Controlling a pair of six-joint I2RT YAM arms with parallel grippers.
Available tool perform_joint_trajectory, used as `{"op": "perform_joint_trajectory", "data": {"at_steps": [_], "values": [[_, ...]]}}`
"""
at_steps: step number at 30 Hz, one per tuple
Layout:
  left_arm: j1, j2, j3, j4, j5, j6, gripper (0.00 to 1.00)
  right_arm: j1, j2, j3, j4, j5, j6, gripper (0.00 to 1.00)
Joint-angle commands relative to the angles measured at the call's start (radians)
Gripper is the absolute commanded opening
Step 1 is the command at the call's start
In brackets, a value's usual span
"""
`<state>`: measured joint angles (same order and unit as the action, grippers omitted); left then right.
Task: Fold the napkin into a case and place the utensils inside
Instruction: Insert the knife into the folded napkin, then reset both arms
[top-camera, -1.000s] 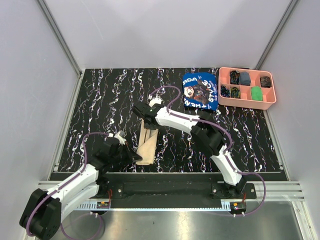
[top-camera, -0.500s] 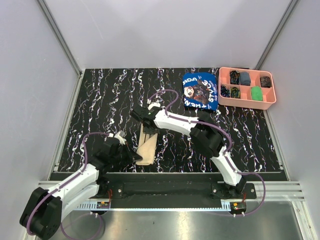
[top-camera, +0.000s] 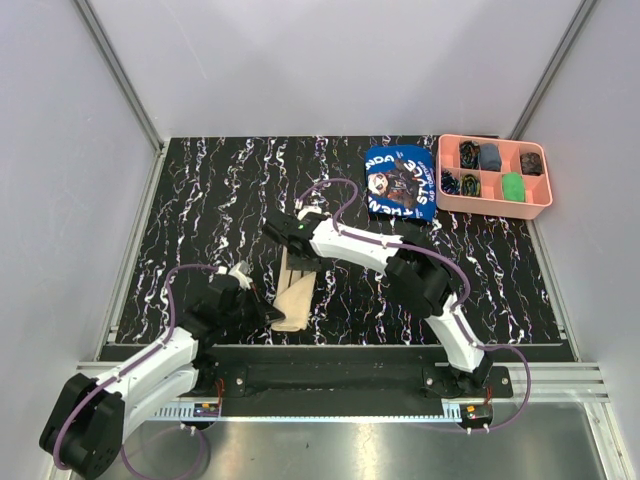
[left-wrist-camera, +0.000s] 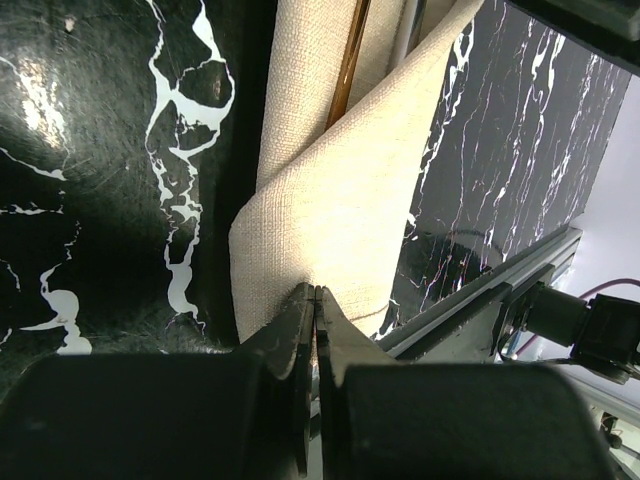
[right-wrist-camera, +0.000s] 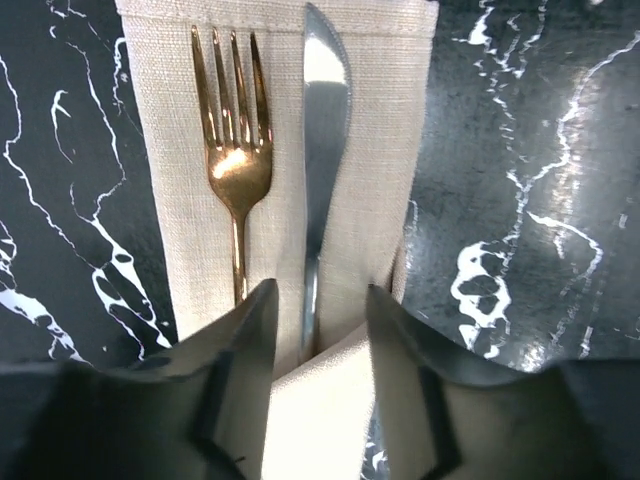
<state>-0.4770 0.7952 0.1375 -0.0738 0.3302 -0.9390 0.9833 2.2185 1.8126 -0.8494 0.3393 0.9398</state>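
Observation:
The beige napkin (top-camera: 298, 290) lies as a narrow folded case on the dark marbled table, near its front edge. In the right wrist view a gold fork (right-wrist-camera: 232, 150) and a silver knife (right-wrist-camera: 325, 130) lie side by side on the napkin (right-wrist-camera: 170, 150), their handles running under a diagonal flap. My right gripper (right-wrist-camera: 320, 300) hovers open over the knife's handle, holding nothing. My left gripper (left-wrist-camera: 315, 292) is shut on the napkin's (left-wrist-camera: 340, 200) folded near edge. From above, the left gripper (top-camera: 270, 312) sits at the case's near-left corner and the right gripper (top-camera: 292, 245) at its far end.
A blue printed cloth (top-camera: 400, 182) lies at the back right, next to a pink compartment tray (top-camera: 493, 205) with small items. Grey walls enclose the table on three sides. A metal rail (top-camera: 340, 378) runs along the near edge.
My right gripper has opened from shut and shifted slightly over the case's far end. The left gripper keeps its pinch on the napkin and has not moved.

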Motion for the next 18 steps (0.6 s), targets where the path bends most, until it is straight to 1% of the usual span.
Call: {"op": "perform_joint_trajectory", "data": {"at_steps": [1,3,4,5,7,8,9,10,11,12,13,14,15,16,17,18], "values": [[0.002,-0.011,0.043,0.003,0.001,0.028,0.07,0.009,-0.083,0.053,-0.053,0.056,-0.033,0.56],[0.002,-0.03,0.06,-0.021,-0.006,0.032,0.11,0.009,-0.091,0.076,-0.068,0.087,-0.065,0.61],[0.002,-0.036,0.068,-0.036,-0.011,0.037,0.17,0.008,-0.097,0.083,-0.076,0.101,-0.078,0.66],[0.002,-0.043,0.08,-0.055,-0.019,0.052,0.2,0.005,-0.102,0.1,-0.088,0.131,-0.113,0.69],[0.002,-0.071,0.126,-0.122,-0.036,0.078,0.3,0.0,-0.134,0.106,-0.089,0.173,-0.18,0.78],[0.003,-0.091,0.146,-0.144,-0.042,0.113,0.41,0.0,-0.149,0.088,-0.099,0.237,-0.196,0.91],[0.003,-0.102,0.187,-0.177,-0.04,0.136,0.47,0.0,-0.19,0.07,-0.099,0.266,-0.211,0.97],[0.003,-0.109,0.207,-0.194,-0.039,0.156,0.52,-0.001,-0.219,0.044,-0.097,0.291,-0.226,1.0],[0.003,-0.119,0.226,-0.204,-0.028,0.195,0.57,0.0,-0.249,-0.028,-0.071,0.329,-0.263,1.0],[0.003,-0.134,0.261,-0.216,-0.02,0.213,0.76,-0.001,-0.322,-0.074,-0.047,0.333,-0.289,1.0],[0.003,-0.14,0.276,-0.222,-0.013,0.247,0.82,-0.002,-0.365,-0.179,0.017,0.322,-0.341,1.0],[0.003,-0.149,0.302,-0.224,0.004,0.264,0.88,-0.002,-0.458,-0.235,0.05,0.316,-0.352,1.0],[0.003,-0.152,0.313,-0.219,0.012,0.278,0.9,-0.002,-0.506,-0.295,0.084,0.305,-0.355,1.0],[0.003,-0.155,0.321,-0.215,0.02,0.299,0.91,-0.002,-0.555,-0.409,0.148,0.275,-0.358,1.0],[0.003,-0.16,0.335,-0.213,0.026,0.307,0.92,-0.002,-0.653,-0.465,0.176,0.259,-0.349,1.0],[0.003,-0.16,0.339,-0.21,0.023,0.313,0.93,-0.002,-0.705,-0.522,0.206,0.242,-0.343,1.0]]}}
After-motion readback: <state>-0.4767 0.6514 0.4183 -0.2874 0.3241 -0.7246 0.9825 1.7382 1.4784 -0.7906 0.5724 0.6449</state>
